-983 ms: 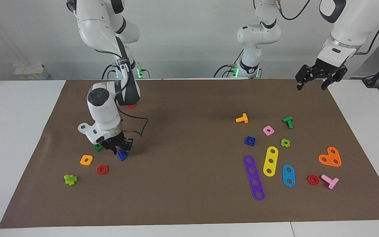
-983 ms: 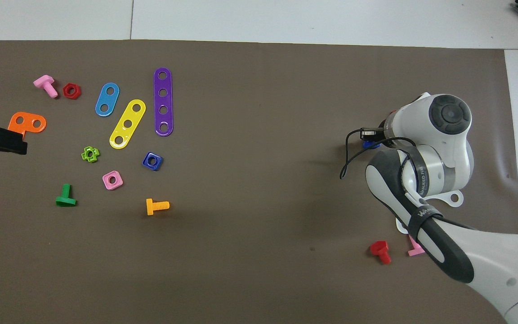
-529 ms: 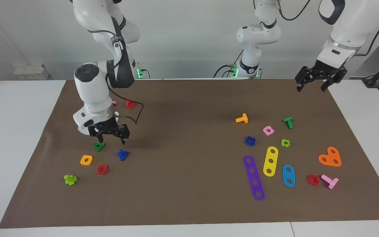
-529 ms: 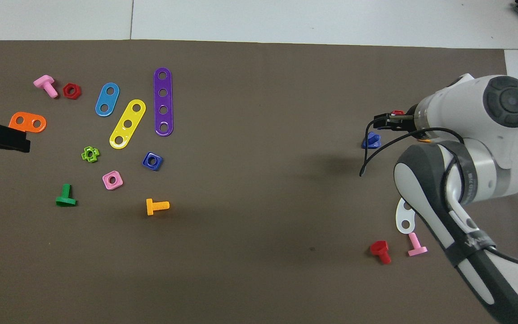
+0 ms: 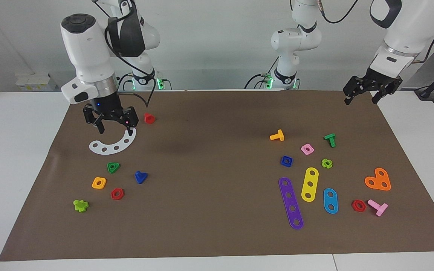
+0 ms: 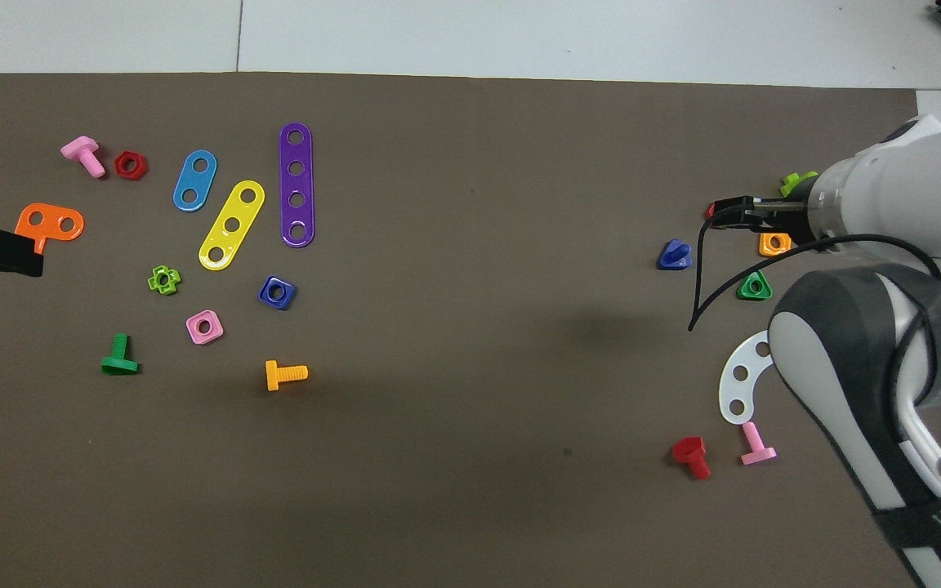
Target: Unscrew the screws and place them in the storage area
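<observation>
One blue triangular-headed screw (image 5: 140,176) lies free on the brown mat (image 5: 217,233), just beside a green triangular nut (image 5: 113,167), toward the right arm's end of the table. The right gripper (image 5: 112,127) hangs empty, fingers apart, above the screw and nut, clear of a white curved strip (image 5: 112,145) (which lies nearer the robots than the nut). The left gripper (image 5: 365,97) waits with fingers apart above the mat at its own end.

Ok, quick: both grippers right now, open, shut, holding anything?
Left gripper: open, empty, up over the mat's edge.
Right gripper: open, empty, above the blue screw and green nut.
</observation>
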Available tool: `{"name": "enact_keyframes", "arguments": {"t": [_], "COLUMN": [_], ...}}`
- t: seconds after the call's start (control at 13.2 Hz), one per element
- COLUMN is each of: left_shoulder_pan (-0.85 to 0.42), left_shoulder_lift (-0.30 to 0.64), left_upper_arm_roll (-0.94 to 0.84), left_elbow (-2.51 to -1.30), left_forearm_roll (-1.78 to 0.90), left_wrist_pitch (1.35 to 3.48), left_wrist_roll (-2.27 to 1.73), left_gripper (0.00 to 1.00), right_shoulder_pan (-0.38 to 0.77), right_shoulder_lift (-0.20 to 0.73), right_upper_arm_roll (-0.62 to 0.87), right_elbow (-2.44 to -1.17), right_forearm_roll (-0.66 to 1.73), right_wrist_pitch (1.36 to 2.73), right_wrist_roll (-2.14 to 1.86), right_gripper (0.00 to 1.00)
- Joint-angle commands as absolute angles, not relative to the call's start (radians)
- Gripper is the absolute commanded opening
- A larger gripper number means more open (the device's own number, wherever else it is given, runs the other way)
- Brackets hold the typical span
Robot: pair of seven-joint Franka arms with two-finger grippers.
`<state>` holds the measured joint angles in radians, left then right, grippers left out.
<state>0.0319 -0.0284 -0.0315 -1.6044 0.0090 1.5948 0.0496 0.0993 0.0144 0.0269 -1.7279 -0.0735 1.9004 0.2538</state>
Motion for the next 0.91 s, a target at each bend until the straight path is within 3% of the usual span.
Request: {"name": "enact_keyframes", "arguments": {"t": [0.0, 0.23, 0.83], "left_shoulder_pan": [0.038, 0.038, 0.038], "left_shoulder_lift": [-0.048, -0.048, -0.048], "left_upper_arm_roll": [-0.037, -0.037, -0.037], "left_elbow": [-1.629, -1.629, -1.629], "left_forearm_roll": [0.017, 0.017, 0.017], "left_wrist_pitch": [1.605, 1.605, 1.605], "left_wrist_roll": [0.048, 0.048, 0.048], "left_gripper": [1.0, 1.0, 1.0], "right_shoulder_pan": [0.092, 0.081, 0.081], "right_shoulder_lift": [0.0, 0.015, -0.008], "right_upper_arm_roll": [0.034, 0.034, 0.023], "right_elbow": [-1.677, -1.595, -1.609], "right_forearm_roll": [-0.052, -0.014, -0.018], "right_wrist_pitch": [1.803, 1.715, 1.64], "right_wrist_roll": [0.242, 0.175, 0.1], "right_gripper": [1.0, 1.0, 1.0]}}
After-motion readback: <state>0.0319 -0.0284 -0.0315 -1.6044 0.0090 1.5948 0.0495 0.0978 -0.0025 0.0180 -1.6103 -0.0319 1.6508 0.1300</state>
